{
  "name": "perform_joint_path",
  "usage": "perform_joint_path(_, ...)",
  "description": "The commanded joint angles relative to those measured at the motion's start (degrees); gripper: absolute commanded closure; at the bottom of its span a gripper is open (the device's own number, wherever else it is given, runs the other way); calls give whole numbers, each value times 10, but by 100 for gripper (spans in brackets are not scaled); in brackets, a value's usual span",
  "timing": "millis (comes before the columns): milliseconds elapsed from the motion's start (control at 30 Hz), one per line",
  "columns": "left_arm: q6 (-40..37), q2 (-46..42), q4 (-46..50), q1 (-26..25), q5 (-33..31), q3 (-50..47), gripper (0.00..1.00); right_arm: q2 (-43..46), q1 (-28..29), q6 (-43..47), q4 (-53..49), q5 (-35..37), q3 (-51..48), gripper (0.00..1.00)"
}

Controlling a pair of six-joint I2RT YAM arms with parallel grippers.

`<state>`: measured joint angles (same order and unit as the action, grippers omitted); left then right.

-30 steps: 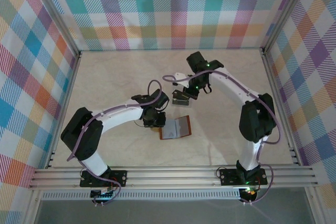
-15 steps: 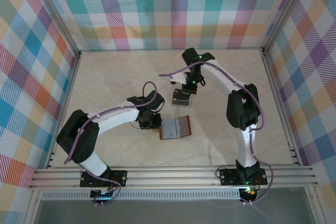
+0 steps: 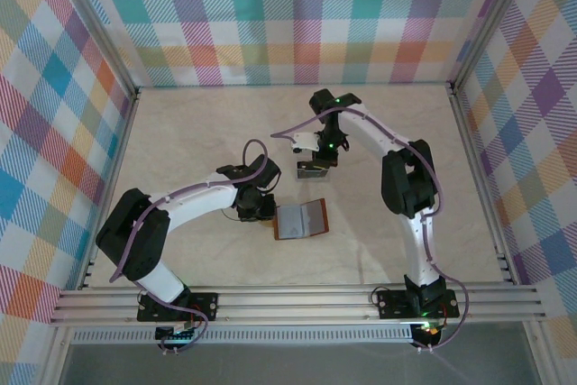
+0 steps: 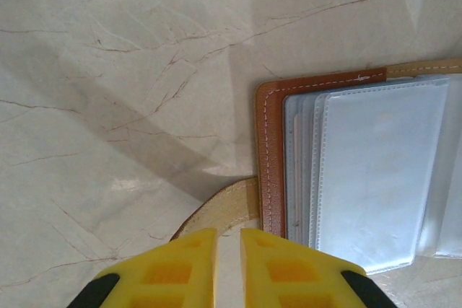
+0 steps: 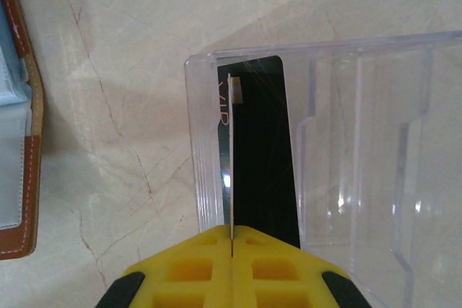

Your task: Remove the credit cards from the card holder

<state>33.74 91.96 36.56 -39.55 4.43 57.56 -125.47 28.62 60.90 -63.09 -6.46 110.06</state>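
Pale card (image 5: pixel 232 149) sits edge-on in the clenched right end effector (image 5: pixel 231 232), over a clear box (image 5: pixel 361 142) with a dark card (image 5: pixel 263 149) inside. Both look thin, stiff, light and slick, so a short-edge pinch suits. Card holder (image 4: pixel 271 142) lies open on the worktop (image 4: pixel 108 70), its plastic sleeves (image 4: pixel 375 164) soft and floppy. Left end effector (image 4: pixel 228 232) is nearly closed at the strap tab (image 4: pixel 224 210) — can't tell whether it actually grips it.
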Motion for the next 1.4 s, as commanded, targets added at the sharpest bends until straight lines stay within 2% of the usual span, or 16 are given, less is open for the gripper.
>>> perform_joint_path(0,-5,-4,21,6,2,-1,83,-10,7,32,-19,-23,9,98)
perform_joint_path(233,-5,-8,21,7,2,-5,83,-17,24,43,-19,-30,12,97)
perform_joint_path(367,-5,-9,22,7,2,-4,83,-23,31,42,-35,-35,19,93)
perform_joint_path(533,-5,-8,22,7,3,-4,83,-22,32,31,-25,-25,20,77)
perform_joint_path(833,-3,-9,21,7,3,-4,83,9,32,13,42,14,11,70)
perform_joint_path(1033,-3,-10,15,7,10,-3,83,62,32,-10,97,21,-27,67)
perform_joint_path(1200,0,-14,2,7,17,-4,83,121,32,-75,151,10,-80,64)
perform_joint_path(1367,2,-18,-10,7,15,-7,83,198,32,-205,235,-8,-165,60)
